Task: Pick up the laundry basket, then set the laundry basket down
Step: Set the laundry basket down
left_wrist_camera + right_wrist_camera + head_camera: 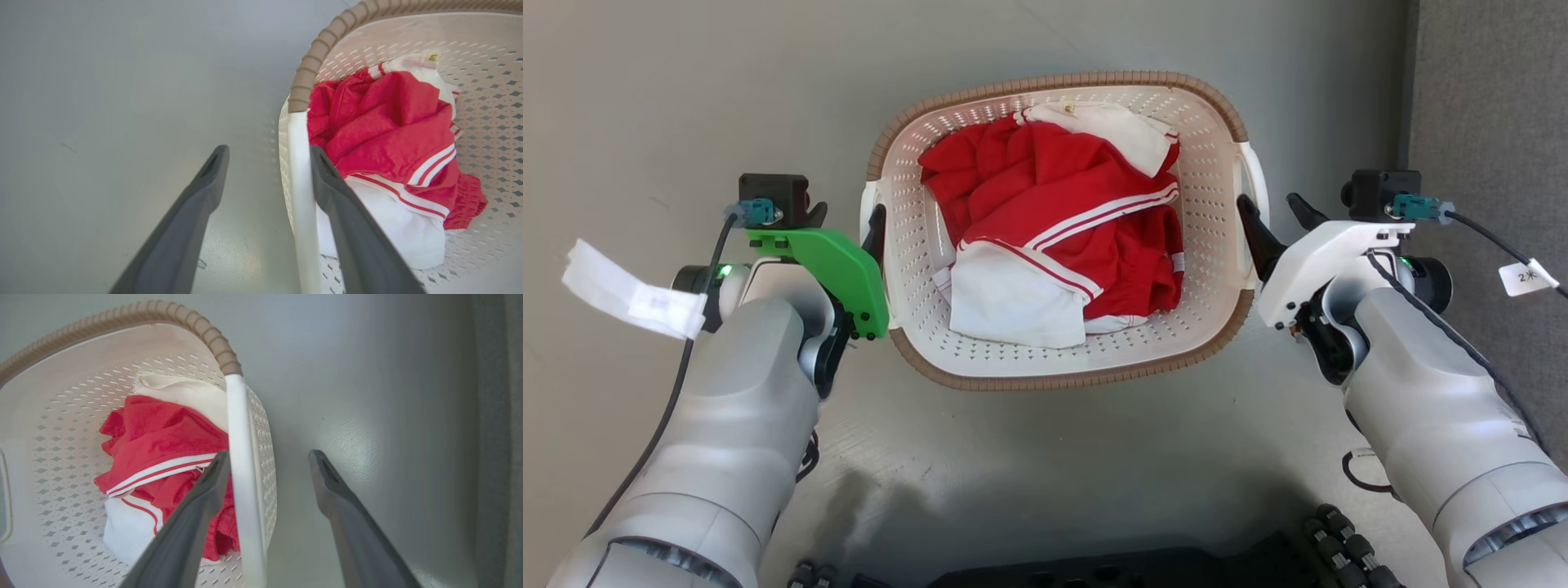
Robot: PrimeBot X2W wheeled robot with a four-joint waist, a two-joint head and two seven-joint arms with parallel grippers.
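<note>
At the near left, the left gripper [847, 219] had its fingers [196, 212] spread astride the left white handle [870, 204] of the laundry basket [1054, 377]. One finger was inside the wall, close against the handle bar, and the other was outside. At the near right, the right gripper [1267, 202] stood likewise, spread across the right handle [1255, 175]. Neither pinched. The basket lay between them over the grey floor [686, 98]; contact with it could not be told. Inside lay crumpled red and white clothes [1054, 212].
</note>
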